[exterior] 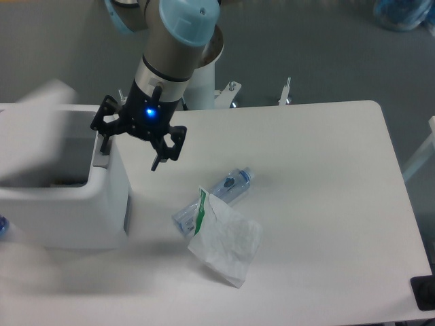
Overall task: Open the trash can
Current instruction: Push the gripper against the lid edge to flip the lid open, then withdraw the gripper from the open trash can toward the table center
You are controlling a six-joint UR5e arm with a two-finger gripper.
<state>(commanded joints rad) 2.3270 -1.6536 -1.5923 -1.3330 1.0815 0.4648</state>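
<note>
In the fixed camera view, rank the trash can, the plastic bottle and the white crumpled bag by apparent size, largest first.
1. trash can, far the largest, though cut off at the left edge.
2. white crumpled bag.
3. plastic bottle, partly hidden under the bag, so its full length is unsure; its visible part looks smaller than the bag.

You won't find any readable text here. The bottle (230,185) has a blue label, but its print is too small to make out, and the trash can (64,204) carries no legible marking
</note>
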